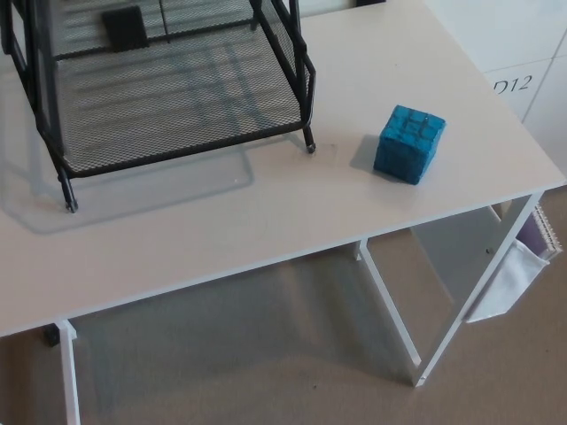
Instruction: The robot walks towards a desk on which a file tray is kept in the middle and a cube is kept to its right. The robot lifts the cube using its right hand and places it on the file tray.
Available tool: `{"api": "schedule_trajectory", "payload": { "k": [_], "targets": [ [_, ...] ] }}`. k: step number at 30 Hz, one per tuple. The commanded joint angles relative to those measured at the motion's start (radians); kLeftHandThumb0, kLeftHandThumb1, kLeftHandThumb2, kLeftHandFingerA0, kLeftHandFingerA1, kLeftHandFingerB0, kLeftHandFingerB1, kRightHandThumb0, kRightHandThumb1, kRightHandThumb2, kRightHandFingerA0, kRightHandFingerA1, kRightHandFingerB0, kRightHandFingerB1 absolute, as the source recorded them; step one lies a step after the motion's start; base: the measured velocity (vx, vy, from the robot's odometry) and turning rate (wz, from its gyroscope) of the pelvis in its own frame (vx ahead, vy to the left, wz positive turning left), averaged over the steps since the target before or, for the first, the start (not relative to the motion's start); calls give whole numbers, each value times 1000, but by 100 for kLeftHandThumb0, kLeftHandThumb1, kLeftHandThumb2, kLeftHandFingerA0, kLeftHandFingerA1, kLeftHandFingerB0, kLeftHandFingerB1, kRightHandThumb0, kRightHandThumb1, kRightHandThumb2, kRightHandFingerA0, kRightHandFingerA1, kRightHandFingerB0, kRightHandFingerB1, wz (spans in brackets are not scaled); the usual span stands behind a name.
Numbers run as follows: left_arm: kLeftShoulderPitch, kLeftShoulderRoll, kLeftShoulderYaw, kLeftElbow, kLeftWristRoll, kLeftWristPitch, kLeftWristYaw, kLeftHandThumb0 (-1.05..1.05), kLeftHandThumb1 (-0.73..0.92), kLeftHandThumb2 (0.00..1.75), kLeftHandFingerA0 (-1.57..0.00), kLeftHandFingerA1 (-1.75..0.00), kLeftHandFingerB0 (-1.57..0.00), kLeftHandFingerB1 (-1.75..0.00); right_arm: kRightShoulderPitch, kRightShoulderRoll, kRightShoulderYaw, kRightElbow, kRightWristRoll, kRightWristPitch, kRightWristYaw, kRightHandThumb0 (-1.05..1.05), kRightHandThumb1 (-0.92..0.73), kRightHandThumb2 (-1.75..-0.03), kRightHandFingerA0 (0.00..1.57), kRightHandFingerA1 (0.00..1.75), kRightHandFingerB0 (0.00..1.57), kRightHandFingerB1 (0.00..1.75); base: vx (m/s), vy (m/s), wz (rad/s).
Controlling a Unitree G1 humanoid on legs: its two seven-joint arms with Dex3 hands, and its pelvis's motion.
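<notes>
Bare desk (266, 221) surrounds the cube (408, 143); file tray (177, 146) stands well apart.

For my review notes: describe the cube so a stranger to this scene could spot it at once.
The white desk fills the view, with a black mesh file tray at upper left. Right of the tray, apart from it, near the desk's right edge, sits the cube: the only bright blue, solid block there.

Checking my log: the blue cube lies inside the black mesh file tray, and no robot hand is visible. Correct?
No. In the head view the blue cube lies on the white desk, right of the black mesh file tray, apart from it. No robot hand is visible.
</notes>
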Motion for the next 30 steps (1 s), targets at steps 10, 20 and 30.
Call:
{"api": "schedule_trajectory", "payload": {
  "k": [10,20,30],
  "targets": [
    [-20,6,-22,36,5,-79,17,-78,77,104,-17,-50,-8,-43,10,122,40,295,14,-130,-49,-63,-61,-60,28,43,8,24,0,0,0],
    [-7,6,-62,43,38,-129,55,-81,92,73,-26,-42,-13,-30,6,109,85,348,7,-129,-29,-70,-51,-88,31,57,2,29,0,0,0],
    [-26,8,-59,49,12,-102,26,-36,54,112,-1,-50,0,-50,7,109,108,352,16,-120,-34,-68,-51,-85,28,56,4,30,19,11,6]
  ]
}}
